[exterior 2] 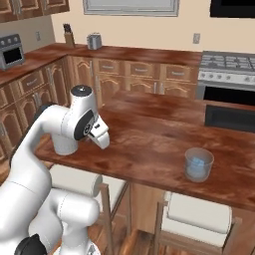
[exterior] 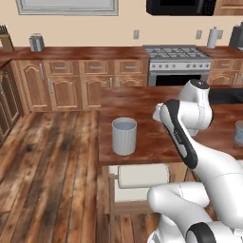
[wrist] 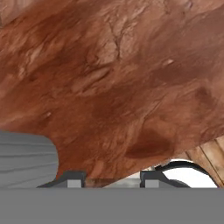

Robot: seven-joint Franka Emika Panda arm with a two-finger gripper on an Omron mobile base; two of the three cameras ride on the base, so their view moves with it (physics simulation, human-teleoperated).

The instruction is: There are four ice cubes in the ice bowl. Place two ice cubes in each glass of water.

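Observation:
The taller ribbed grey-white glass (exterior: 124, 136) stands near the island counter's front left corner; the arm partly hides this ribbed glass (exterior 2: 61, 144) in the right base view. The short, clear blue-tinted glass (exterior 2: 199, 164) stands further right on the counter, with a pale blue ice cube (exterior 2: 197, 163) showing inside. My gripper (wrist: 111, 180) hangs above bare counter just beside the ribbed glass (wrist: 26, 159). Its fingertips (wrist: 72, 179) stand apart with nothing between them. The ice bowl is out of view.
The wooden island counter (exterior: 142, 102) ends close in front, with white stool seats (exterior: 142, 175) below its edge. A stove (exterior: 178, 61) and cabinets line the back wall. A dark sink recess (exterior 2: 229, 117) lies at the far right of the counter.

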